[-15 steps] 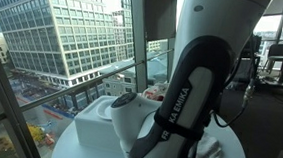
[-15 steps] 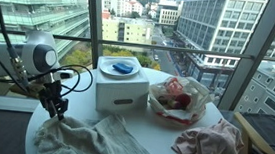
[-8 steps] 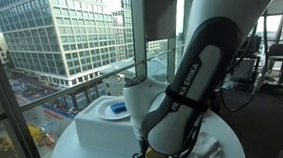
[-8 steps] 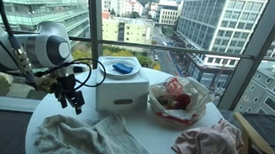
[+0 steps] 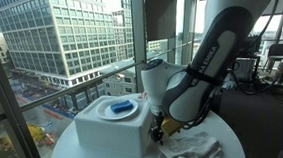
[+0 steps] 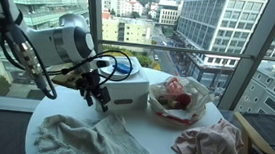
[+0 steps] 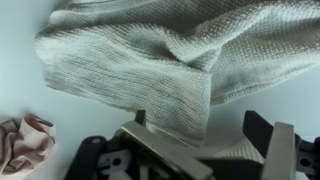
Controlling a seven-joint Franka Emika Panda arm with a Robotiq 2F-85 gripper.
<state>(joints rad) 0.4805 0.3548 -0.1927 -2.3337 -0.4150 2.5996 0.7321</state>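
Step, as judged: between grips, nothing held. Fingers (image 7: 160,148) spread wide and empty, hanging just above grey cloth (image 6: 84,139). Cloth lies crumpled near front edge of tabletop (image 6: 162,141), beside white box (image 6: 126,88). Any grasp calls for descent onto raised fold, then closing. Arm reaches in from side, wrist bent down, fingers pointing at tabletop.
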